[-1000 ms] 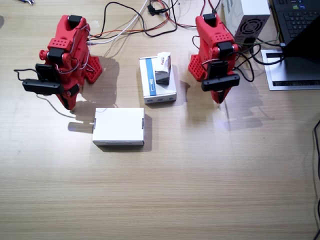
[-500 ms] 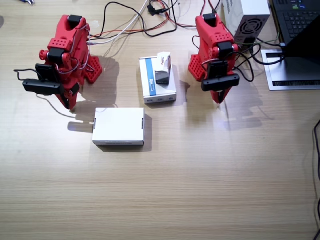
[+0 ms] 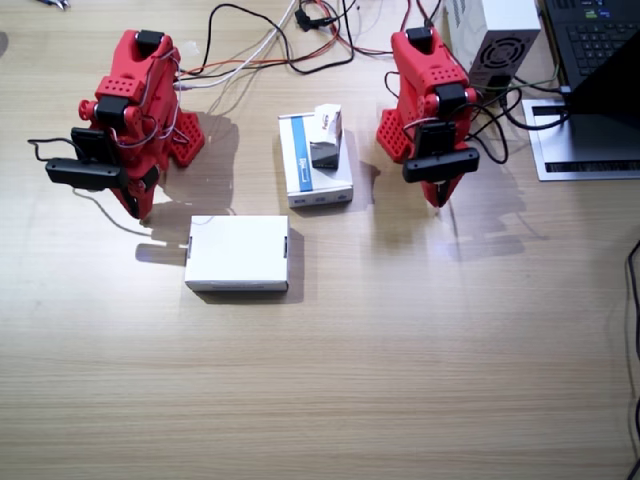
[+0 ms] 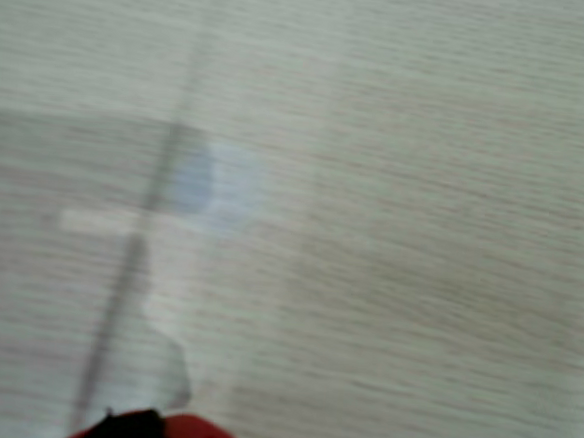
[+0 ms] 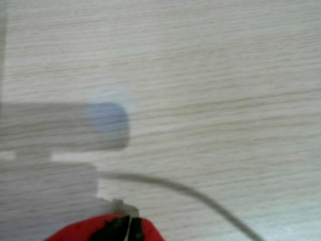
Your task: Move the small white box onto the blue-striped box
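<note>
Pale wooden table (image 3: 420,380), plain white flat box (image 3: 238,252) near its middle, tangle of cables (image 3: 290,35) along the far edge, grey vented power supply (image 3: 500,45), laptop (image 3: 595,60) at the far corner

Both wrist views blurred, showing little beyond wood grain and soft shadows; only a sliver of red gripper (image 4: 152,432) at one bottom edge, likewise in the other (image 5: 108,228), jaw stance unreadable; laptop (image 3: 595,40) cut off at the fixed view's edge; print on the small white box (image 3: 327,128) too small to read.
</note>
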